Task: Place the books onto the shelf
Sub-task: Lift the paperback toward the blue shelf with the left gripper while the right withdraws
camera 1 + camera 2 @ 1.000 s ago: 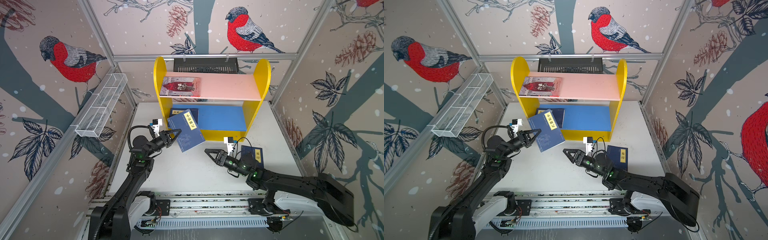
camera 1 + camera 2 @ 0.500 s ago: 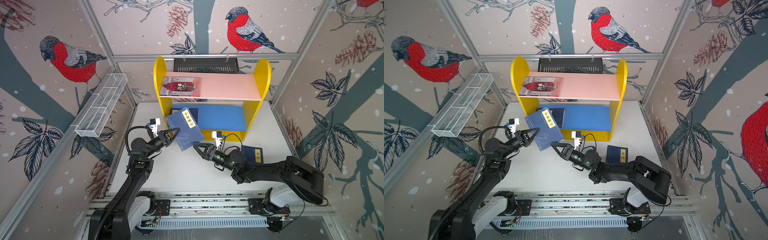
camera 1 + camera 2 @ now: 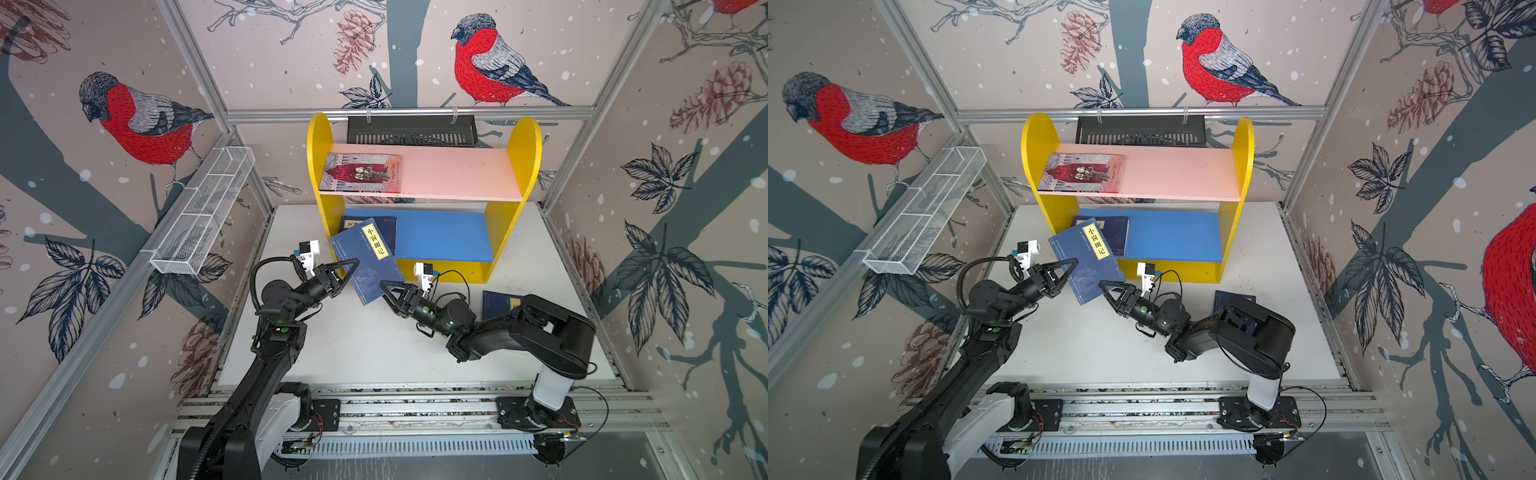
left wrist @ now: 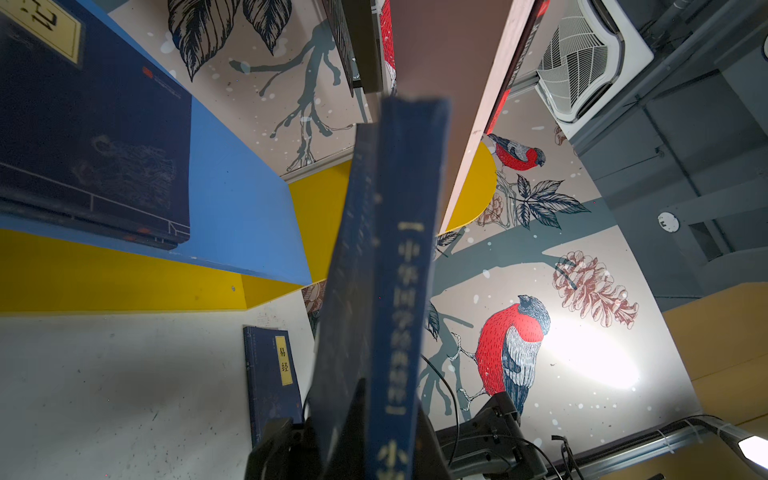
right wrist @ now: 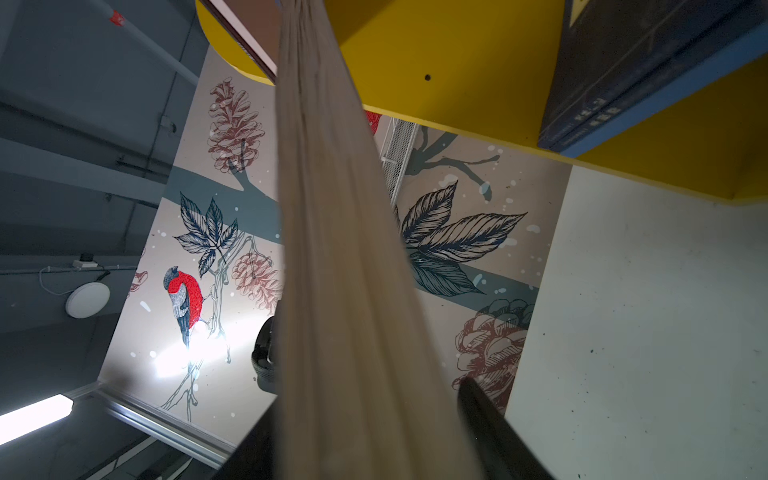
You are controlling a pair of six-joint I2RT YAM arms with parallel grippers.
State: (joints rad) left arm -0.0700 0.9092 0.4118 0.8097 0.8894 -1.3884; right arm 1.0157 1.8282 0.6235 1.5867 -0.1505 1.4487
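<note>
Front of the shelf, low left corner: navy book is off the bench and tilted, yellow label up. Its top corner overlaps the blue lower board in both top views.

Left gripper: jaws clamped on the book's spine-side edge. Left wrist view looks straight along the spine.

Right gripper sits at the opposite lower corner. Right wrist view shows the page edge running between its jaws. They straddle it, but I can't tell if they're pressing.

Other books:
- Stacked navy books lie flat on the left end of the lower board.
- Illustrated book lies flat on the left end of the pink upper board.
- Last navy book lies flat on the bench, partly hidden by the right arm.
</note>
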